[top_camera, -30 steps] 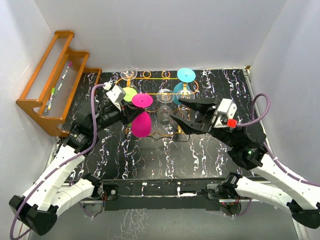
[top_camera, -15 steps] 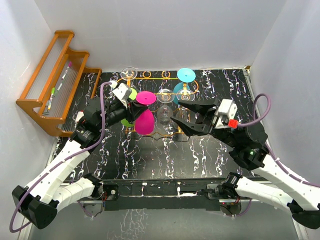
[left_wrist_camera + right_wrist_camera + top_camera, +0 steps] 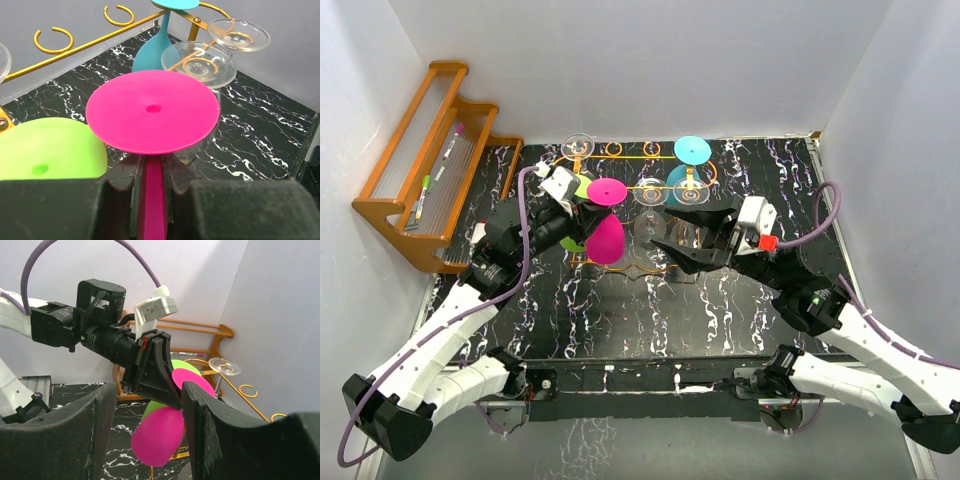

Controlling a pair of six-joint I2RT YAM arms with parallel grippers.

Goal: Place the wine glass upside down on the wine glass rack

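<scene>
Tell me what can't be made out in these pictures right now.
- Left wrist view: pink wine glass, own foot hides its bowl and whether the stem sits in the wine glass rack.
- Left wrist view: green glass, cut by frame edge.
- Top view: shelf pens, too small.

The left arm (image 3: 440, 335) is bending and leaning forward. The left gripper (image 3: 588, 213) is pinching the thin stem of the pink wine glass (image 3: 605, 242), fingers almost together. The right arm (image 3: 860, 335) is pointing left, and the right gripper (image 3: 667, 230) is holding its fingers wide apart.
</scene>
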